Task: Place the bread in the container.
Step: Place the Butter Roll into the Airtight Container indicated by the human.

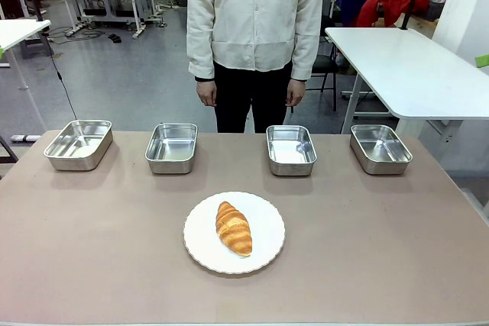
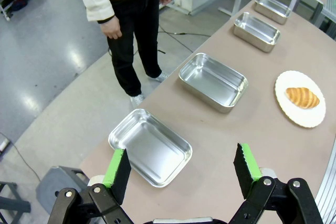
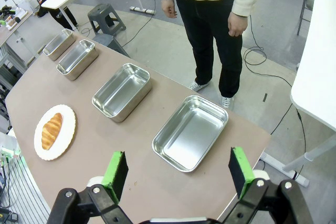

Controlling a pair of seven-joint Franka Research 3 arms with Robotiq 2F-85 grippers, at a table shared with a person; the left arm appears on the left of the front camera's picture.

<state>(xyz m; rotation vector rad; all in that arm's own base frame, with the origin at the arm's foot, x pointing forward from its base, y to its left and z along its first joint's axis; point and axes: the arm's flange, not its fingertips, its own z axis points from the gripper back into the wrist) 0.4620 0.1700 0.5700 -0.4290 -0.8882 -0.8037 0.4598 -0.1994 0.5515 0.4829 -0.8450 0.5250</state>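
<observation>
One golden-brown ridged croissant (image 1: 234, 227) on white plate (image 1: 267, 227), 4 shiny trays (image 1: 171, 159) beyond; L fingers (image 2: 116, 169), R fingers (image 3: 116, 169) wide apart, empty

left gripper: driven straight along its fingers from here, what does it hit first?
Probably the end tray on the robot's left, just ahead between the fingers of the open left gripper. Depth is unclear; it could meet the bare table beside it.
</observation>
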